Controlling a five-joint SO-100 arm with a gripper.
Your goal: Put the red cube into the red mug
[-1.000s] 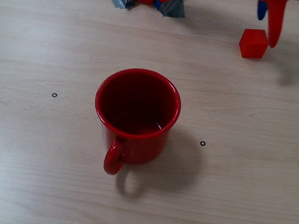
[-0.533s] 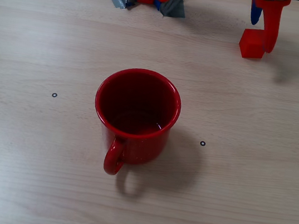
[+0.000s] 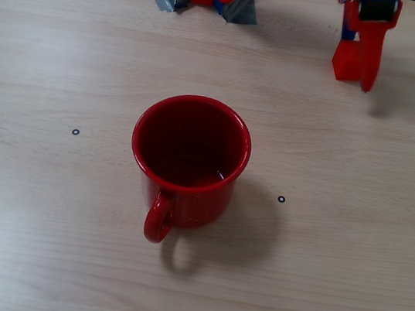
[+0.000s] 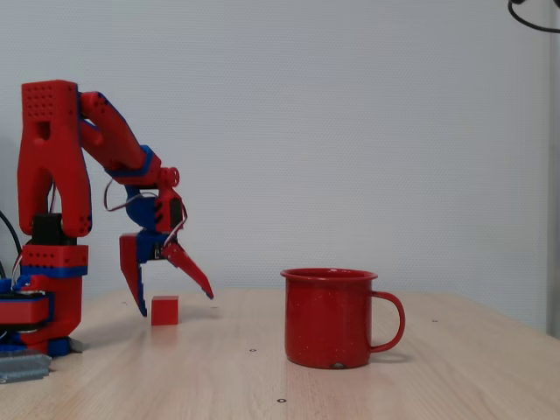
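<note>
While the red mug (image 3: 189, 160) stands upright and empty mid-table, well apart, the red gripper (image 4: 172, 300) hangs with jaws spread wide over the red cube (image 4: 164, 310), which rests on the table between its fingers, ungrasped, apparently lined up for a pinch.

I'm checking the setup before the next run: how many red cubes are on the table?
1. The red cube sits on the table near the arm's base, between the open pincer fingers, well apart from the red mug. The mug's inside shows no cube from above.
</note>
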